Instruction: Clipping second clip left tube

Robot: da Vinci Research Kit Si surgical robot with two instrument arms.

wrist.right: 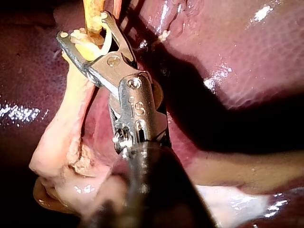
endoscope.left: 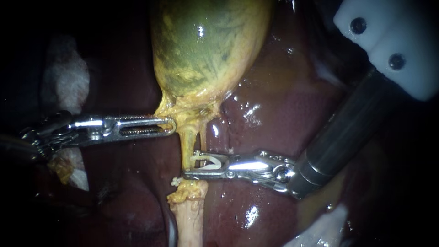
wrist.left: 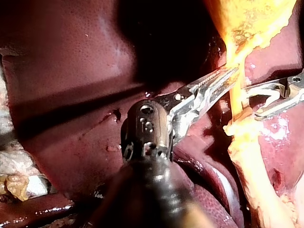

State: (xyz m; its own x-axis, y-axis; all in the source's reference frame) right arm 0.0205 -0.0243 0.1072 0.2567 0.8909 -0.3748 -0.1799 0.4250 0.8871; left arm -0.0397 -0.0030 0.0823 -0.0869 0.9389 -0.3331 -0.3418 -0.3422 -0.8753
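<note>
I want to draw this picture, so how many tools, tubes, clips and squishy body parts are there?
instruments: 2, the left instrument and the right instrument
gallbladder: 1
liver: 1
tubes: 2
clips: 2
total: 8

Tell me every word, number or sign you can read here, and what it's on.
No readable words or brands anywhere.
Right instrument: small stamped marks on its metal joint, one looks like an S.
Left instrument: small stamped marks on its metal joint.
Clips, gallbladder, liver: none.
</note>
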